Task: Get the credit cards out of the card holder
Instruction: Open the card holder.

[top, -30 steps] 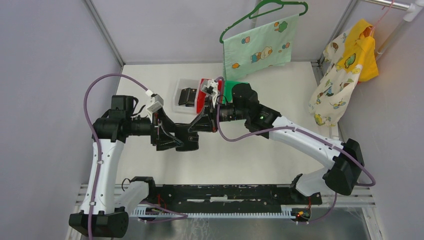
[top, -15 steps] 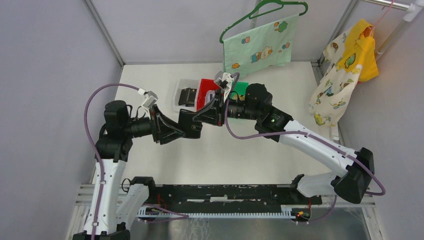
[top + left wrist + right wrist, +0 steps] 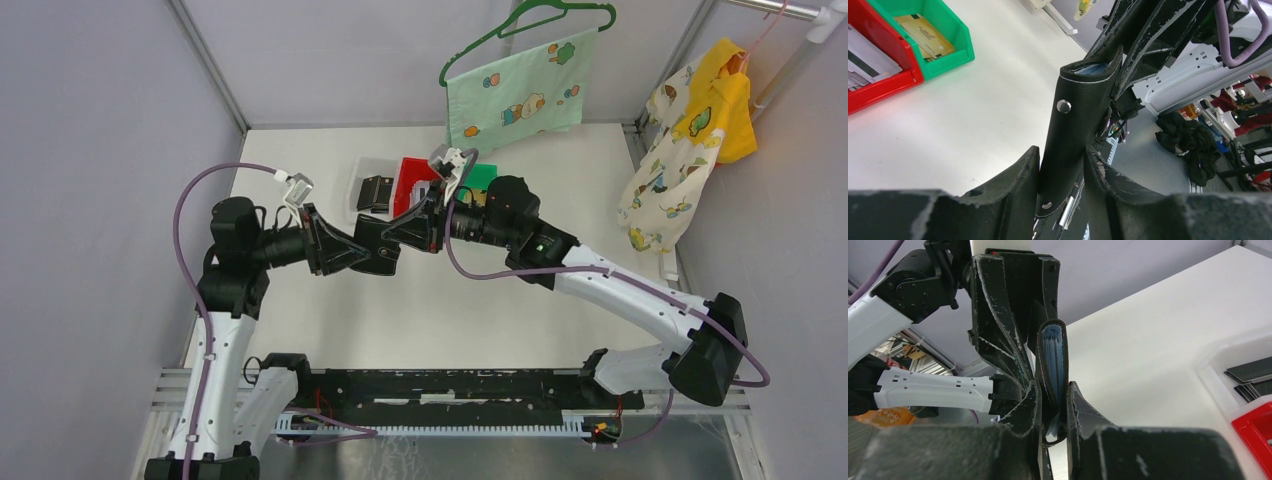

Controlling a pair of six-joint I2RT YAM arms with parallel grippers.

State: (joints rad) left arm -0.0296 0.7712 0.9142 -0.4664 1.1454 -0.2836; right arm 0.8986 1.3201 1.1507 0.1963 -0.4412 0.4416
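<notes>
Tabletop (image 3: pixel 480 320) lies free nearside; 3 bins (image 3: pixel 408 185) crowd the far side.

- No text, label, brand, number or sign was legible in any view.
- The tan-gold card (image 3: pixel 925 36) in the green bin (image 3: pixel 959 50) carried faint print, too small to read.
- The whitish cards (image 3: pixel 865 55) in the red bin (image 3: pixel 888 86) bore dark stripes only.

Left gripper (image 3: pixel 1062 156) pinches card holder (image 3: pixel 1078 110); tan card (image 3: pixel 925 35) in green bin (image 3: pixel 950 57).
</notes>
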